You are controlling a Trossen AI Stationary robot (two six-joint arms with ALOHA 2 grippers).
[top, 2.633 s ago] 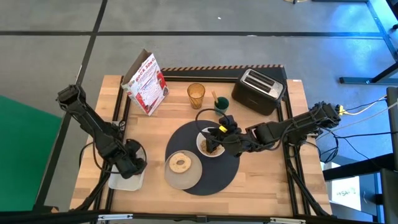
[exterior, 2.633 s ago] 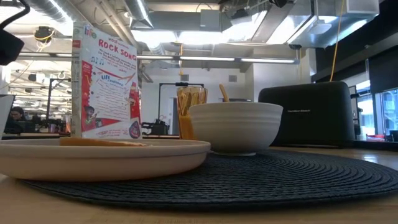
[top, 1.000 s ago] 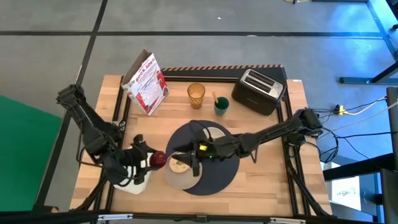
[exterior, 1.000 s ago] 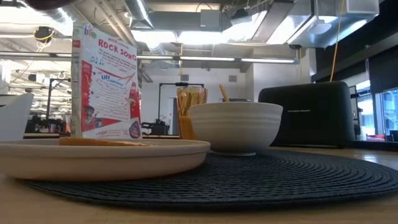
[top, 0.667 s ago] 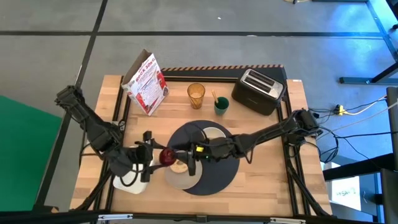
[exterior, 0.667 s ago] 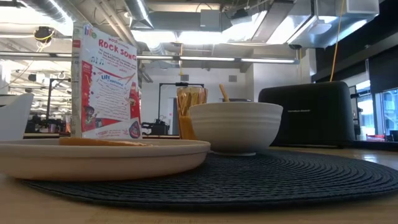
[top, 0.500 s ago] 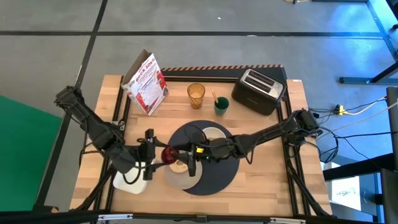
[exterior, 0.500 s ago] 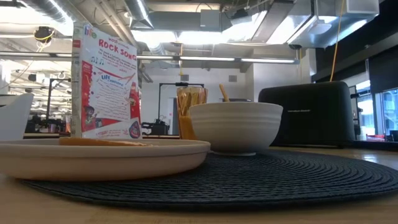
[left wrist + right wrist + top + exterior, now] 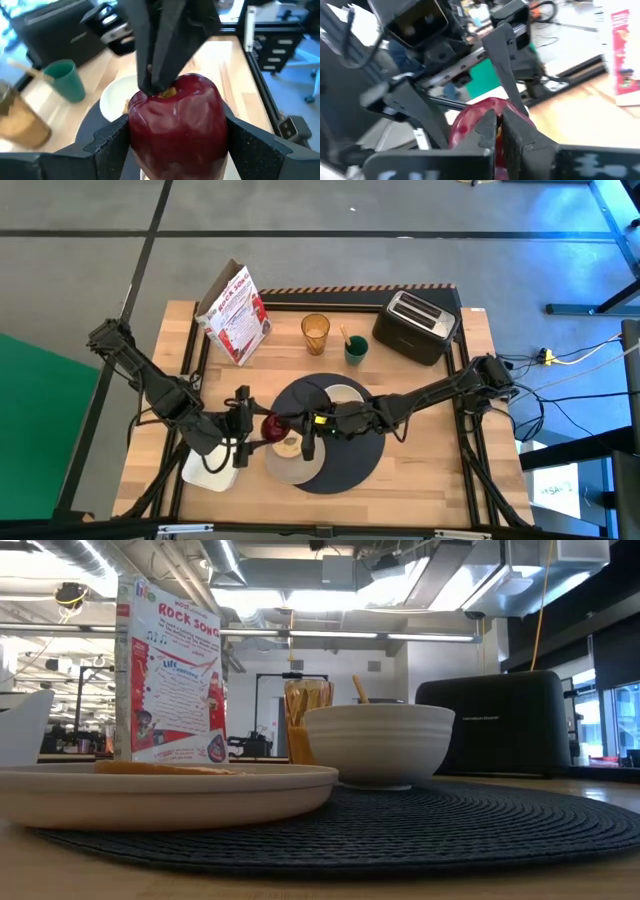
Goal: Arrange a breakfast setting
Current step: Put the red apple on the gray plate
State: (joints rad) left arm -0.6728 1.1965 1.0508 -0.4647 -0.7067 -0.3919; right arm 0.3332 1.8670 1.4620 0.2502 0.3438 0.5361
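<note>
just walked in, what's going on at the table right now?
Looks like a mid-air handoff. The left gripper holds a red apple between its fingers, above the left edge of the flat white plate. The right gripper has reached across the dark mat and is shut at the apple's stem end. The white bowl, amber tumbler, green cup, toaster and cereal box sit untouched.

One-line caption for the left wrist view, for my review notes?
Left hand grips a red apple by its sides while the right hand, shut, pinches its stem end above the dark mat.
</note>
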